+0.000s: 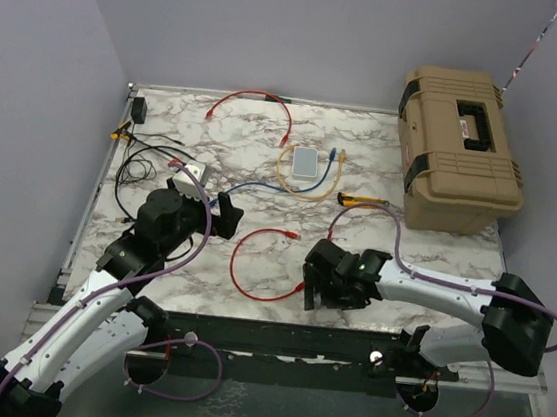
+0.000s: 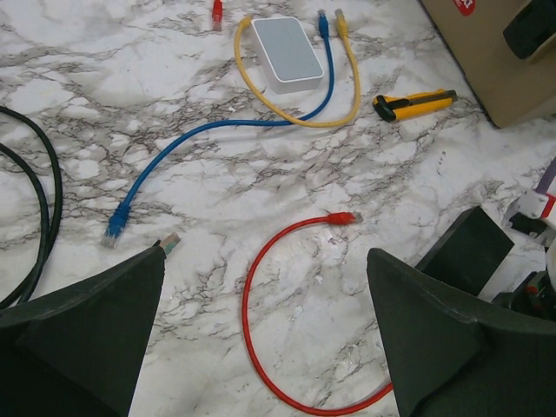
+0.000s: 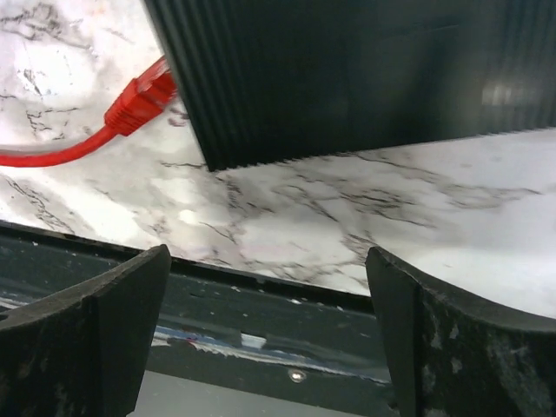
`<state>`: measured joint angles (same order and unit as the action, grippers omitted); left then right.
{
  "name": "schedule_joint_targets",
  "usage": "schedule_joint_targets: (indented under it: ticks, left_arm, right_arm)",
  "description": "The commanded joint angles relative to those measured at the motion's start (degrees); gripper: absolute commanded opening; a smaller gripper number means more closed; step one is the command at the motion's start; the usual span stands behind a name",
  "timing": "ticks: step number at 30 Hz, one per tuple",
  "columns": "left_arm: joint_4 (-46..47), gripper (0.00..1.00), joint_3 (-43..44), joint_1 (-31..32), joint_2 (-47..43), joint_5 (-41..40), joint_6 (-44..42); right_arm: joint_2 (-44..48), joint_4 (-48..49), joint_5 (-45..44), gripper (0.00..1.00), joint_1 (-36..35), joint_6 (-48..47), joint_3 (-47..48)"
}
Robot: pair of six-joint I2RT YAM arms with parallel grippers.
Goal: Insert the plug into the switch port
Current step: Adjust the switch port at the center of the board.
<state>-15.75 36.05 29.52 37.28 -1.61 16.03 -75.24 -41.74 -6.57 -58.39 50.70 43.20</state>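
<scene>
The switch (image 3: 347, 69), a flat black ribbed box, fills the top of the right wrist view and rests on the marble near the table's front edge. A red plug (image 3: 143, 95) lies at its left side; whether it sits in a port cannot be told. Its red cable (image 1: 237, 264) loops across the marble to a free plug (image 1: 291, 235). My right gripper (image 3: 269, 339) hangs over the marble behind the front rail, just short of the switch, open and empty. In the top view this gripper (image 1: 312, 285) covers the switch. My left gripper (image 2: 265, 339) hovers open above the red loop (image 2: 248, 321), holding nothing.
A small grey-white box (image 1: 306, 162) with blue and yellow cables sits mid-table. A tan case (image 1: 456, 153) stands at the back right, with a yellow knife (image 1: 365, 202) beside it. A second red cable (image 1: 256, 100), a black adapter (image 1: 139, 109) and black cords (image 1: 143, 163) lie left and back.
</scene>
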Motion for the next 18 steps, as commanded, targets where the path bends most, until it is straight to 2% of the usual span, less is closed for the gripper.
schedule_joint_targets:
  ticks: [1, 4, 8, 14, 18]
  left_arm:
    - [0.0, 0.99, 0.1, -0.8, -0.5, -2.0, -0.1]
    - [0.1, 0.99, 0.0, -0.9, -0.8, -2.0, 0.0]
    - [0.0, 0.99, -0.1, -0.9, -1.0, -1.9, 0.1]
    - [0.0, 0.99, -0.2, -1.0, -1.1, -2.3, 0.1]
    - [0.0, 0.99, -0.2, -1.0, -1.3, -2.1, 0.1]
  right_arm:
    - [-5.6, 8.1, 1.6, 0.99, -3.2, 5.0, 1.3]
    - [-8.3, 12.2, -0.5, 1.00, -3.3, 5.9, 1.9]
    - [-11.8, 13.0, -4.6, 1.00, -3.3, 5.1, 4.9]
    - [-17.5, 16.2, -5.3, 1.00, -3.3, 2.7, 10.9]
    - [-20.7, 16.6, -11.4, 1.00, -3.1, 2.4, 14.5]
